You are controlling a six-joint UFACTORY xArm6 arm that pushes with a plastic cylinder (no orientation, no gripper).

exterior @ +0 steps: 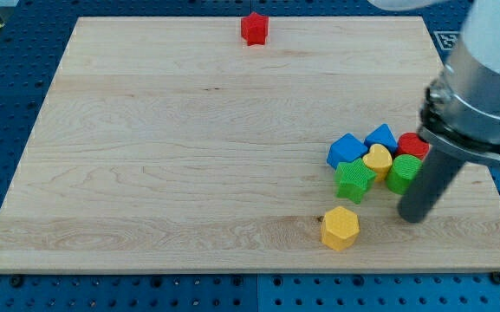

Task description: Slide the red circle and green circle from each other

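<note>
The red circle (413,146) and the green circle (403,173) sit touching each other in a cluster at the view's right, the red one just above the green one. My tip (412,217) rests on the board just below and right of the green circle, close to it. The rod partly hides the right side of both circles.
In the same cluster lie two blue blocks (347,151) (381,137), a yellow block (377,160) and a green star (353,180). A yellow hexagon (340,228) lies below the cluster. A red star (254,29) sits at the wooden board's (189,147) top edge.
</note>
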